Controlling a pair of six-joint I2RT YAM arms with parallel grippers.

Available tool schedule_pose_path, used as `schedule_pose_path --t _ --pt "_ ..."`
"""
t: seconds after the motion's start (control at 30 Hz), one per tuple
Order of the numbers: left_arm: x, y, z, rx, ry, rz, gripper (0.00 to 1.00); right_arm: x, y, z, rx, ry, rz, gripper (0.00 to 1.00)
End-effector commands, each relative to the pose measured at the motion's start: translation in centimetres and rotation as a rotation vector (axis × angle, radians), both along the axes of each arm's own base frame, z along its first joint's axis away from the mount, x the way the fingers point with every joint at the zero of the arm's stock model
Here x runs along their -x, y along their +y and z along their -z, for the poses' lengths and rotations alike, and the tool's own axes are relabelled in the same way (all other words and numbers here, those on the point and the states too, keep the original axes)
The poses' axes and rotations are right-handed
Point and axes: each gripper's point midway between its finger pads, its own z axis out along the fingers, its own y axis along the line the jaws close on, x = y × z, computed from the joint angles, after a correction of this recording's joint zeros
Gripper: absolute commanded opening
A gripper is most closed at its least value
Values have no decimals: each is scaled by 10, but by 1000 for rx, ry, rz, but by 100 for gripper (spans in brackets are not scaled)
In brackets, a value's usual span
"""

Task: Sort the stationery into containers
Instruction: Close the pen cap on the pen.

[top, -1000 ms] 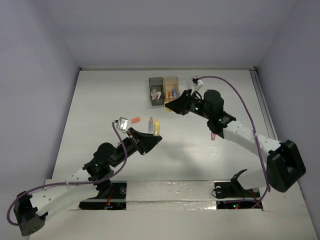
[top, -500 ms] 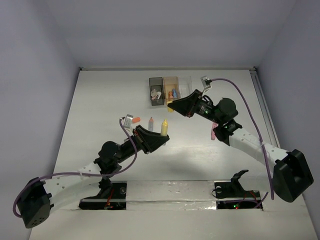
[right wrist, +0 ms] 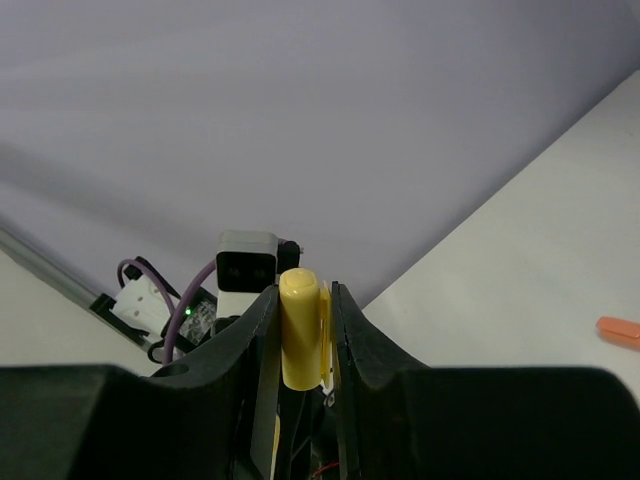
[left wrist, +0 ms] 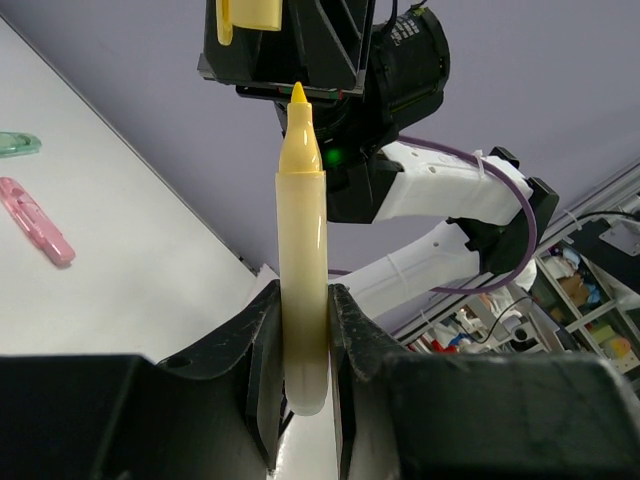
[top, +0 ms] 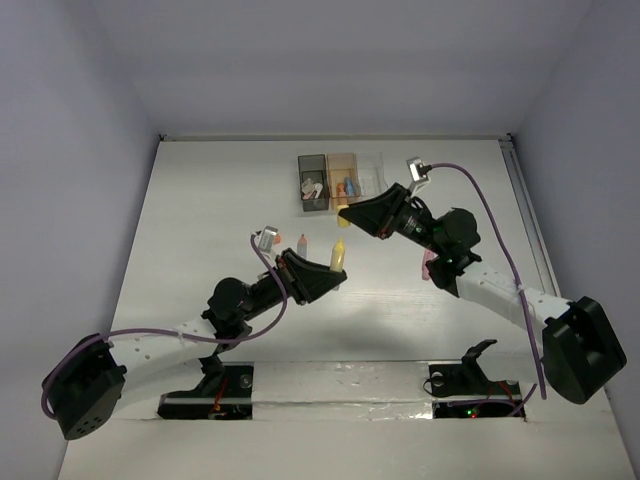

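My left gripper is shut on an uncapped yellow marker, held upright with its tip pointing up. My right gripper is shut on the yellow cap and hangs just above the marker's tip; the cap also shows in the left wrist view. The three joined containers stand at the back: dark grey, orange and clear. The grey and orange bins hold several items.
An orange-pink marker lies on the table just left of the held marker. A pink marker lies under the right arm. The left wrist view shows a pink marker and a mint green one on the table.
My left gripper has carried the yellow marker to the right, bringing its tip under the right gripper. The right arm has moved up, its gripper staying over the same spot.
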Motion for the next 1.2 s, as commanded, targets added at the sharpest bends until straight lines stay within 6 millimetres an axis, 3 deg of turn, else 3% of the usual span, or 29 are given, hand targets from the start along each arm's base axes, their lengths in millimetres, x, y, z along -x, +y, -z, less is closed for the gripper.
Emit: schedule_pose_path --t 0.0,0.37,1.17 --pt "6 6 -42 113 -99 14 0 7 -8 -22 -66 -80 10 0" --pt "0 5 -40 99 -99 5 0 7 -8 -21 -63 -84 7 0" --pt "-7 6 -44 106 -112 -16 0 19 13 -12 -21 -98 -1 1"
